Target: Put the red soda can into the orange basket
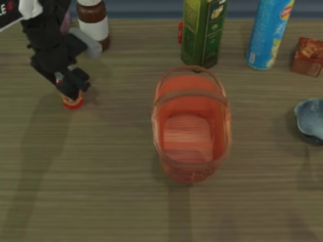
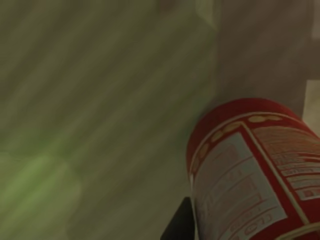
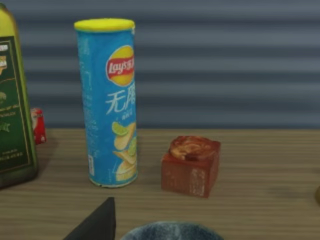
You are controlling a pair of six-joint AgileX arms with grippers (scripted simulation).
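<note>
While the left hand (image 1: 70, 91) holds the small red cylindrical soda can (image 1: 73, 102), the oval orange woven basket (image 1: 222, 146) waits well apart.
Thin, smooth, light metal: I judge a mid-body grip safest, without crushing; the right arm is out of the top view.

Left pincer (image 1: 72, 93) reaches down at table's far-left, fingers clamped.

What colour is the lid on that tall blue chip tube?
Yellow: the chip tube's lid shows best in the right wrist view.
</note>
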